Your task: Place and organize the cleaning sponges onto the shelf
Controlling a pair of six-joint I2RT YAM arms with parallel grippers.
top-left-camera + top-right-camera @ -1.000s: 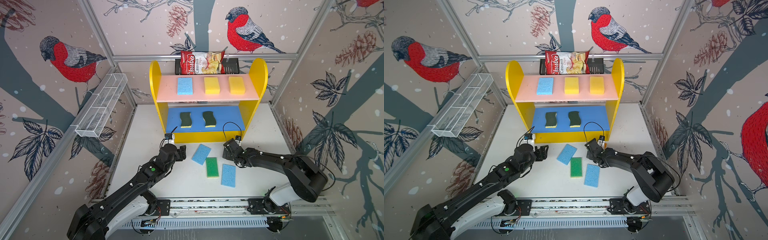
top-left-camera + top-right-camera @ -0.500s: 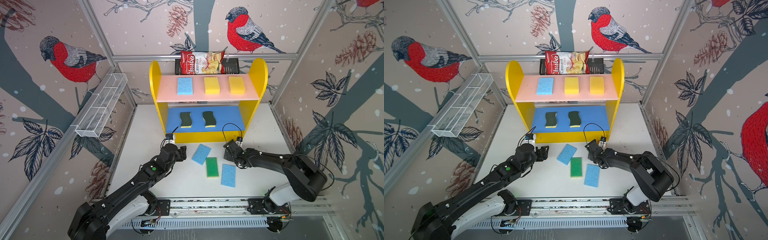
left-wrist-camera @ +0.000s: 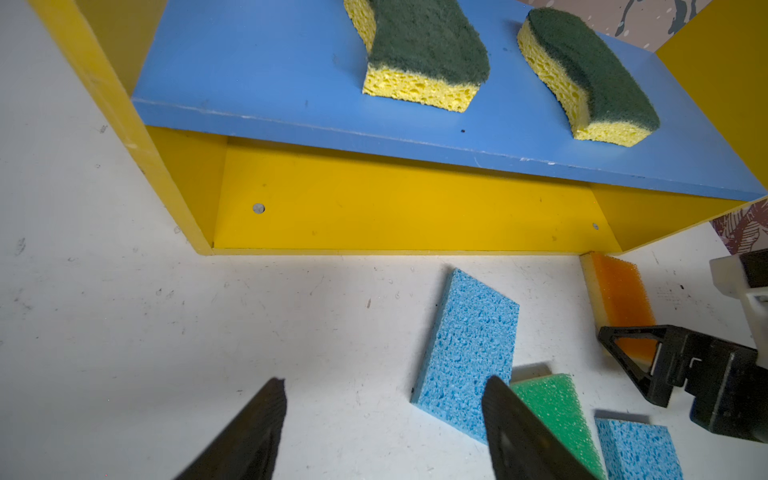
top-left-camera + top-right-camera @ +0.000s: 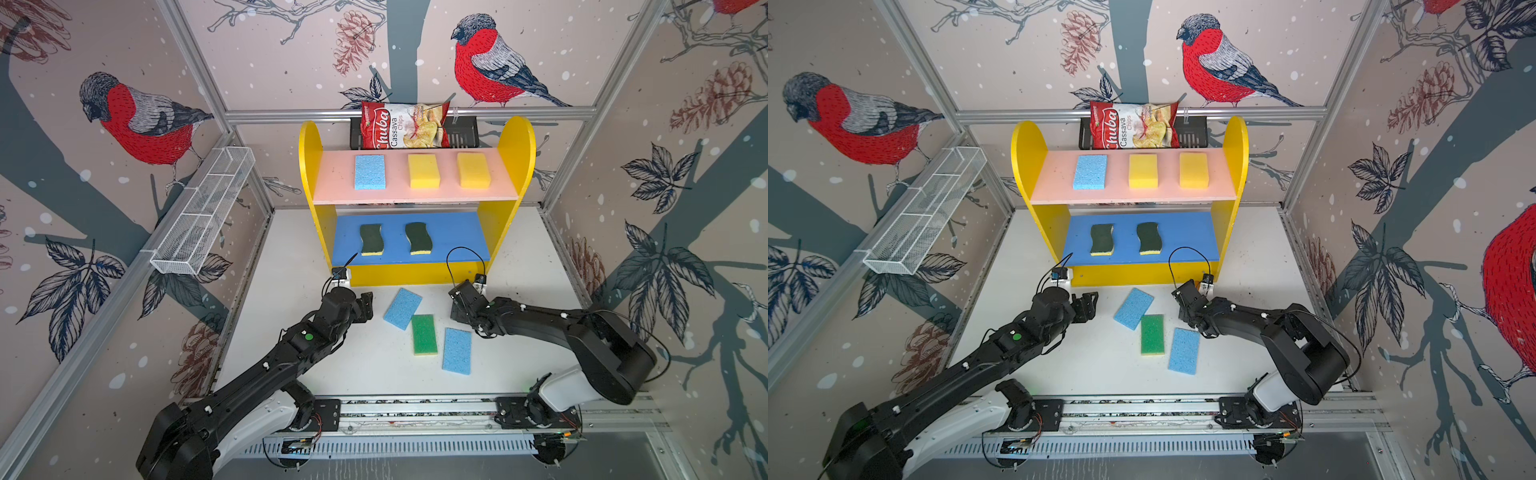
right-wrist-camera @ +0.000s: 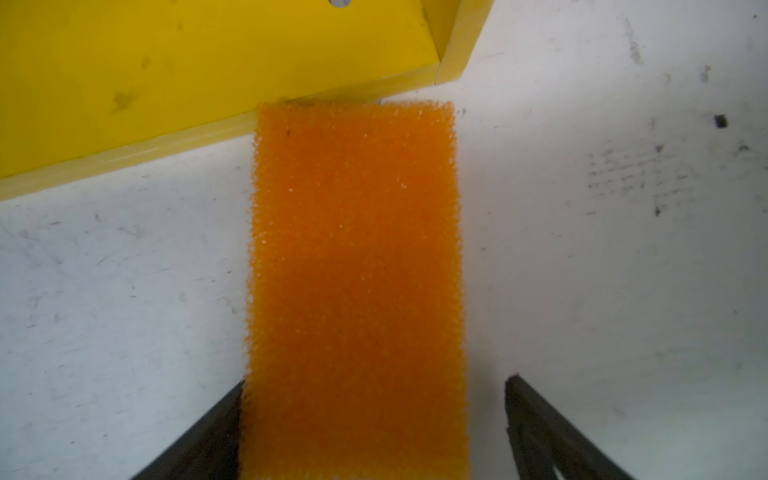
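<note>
Since a second ago: next to nothing. Both arms sit where they were, and no sponge has budged.
Wrist views only: an orange rectangular foam sponge (image 5: pixel 353 249) lies flat on the white table (image 5: pixel 582 270). In both top views the right arm hides it.
Orange sponge, place: one short end sits at the front edge of the yellow wooden shelf (image 5: pixel 166 62), by its right-hand corner.
Orange sponge, axis: the long axis runs out from the shelf front, a little off square, and in between the fingers.
Right gripper (image 5: pixel 376 381): released and straddling the sponge's near end. One finger is at its edge, with a gap beside the other.
Left gripper (image 3: pixel 384 382): released, nothing between the fingers, well above bare table at 9 o'clock of the tilted light blue foam sponge (image 4: pixel 402 308).
On the table, top view: that tilted sponge runs 1 to 7 o'clock. The bright green foam sponge (image 4: pixel 424 334) at its 5 o'clock runs 12 to 6, corners meeting. A second light blue foam sponge (image 4: pixel 457 351) lies just beside the green one at 4 o'clock, close to 12 to 6.
Top views only: the pink top board (image 4: pixel 332 187) carries a third light blue foam sponge (image 4: pixel 370 171) and two yellow foam sponges (image 4: pixel 423 171), all 12 to 6.
Blue middle board (image 4: pixel 457 241): two dark-green wavy sponges (image 4: pixel 370 240) with yellow backing lie side by side, 12 to 6.
</note>
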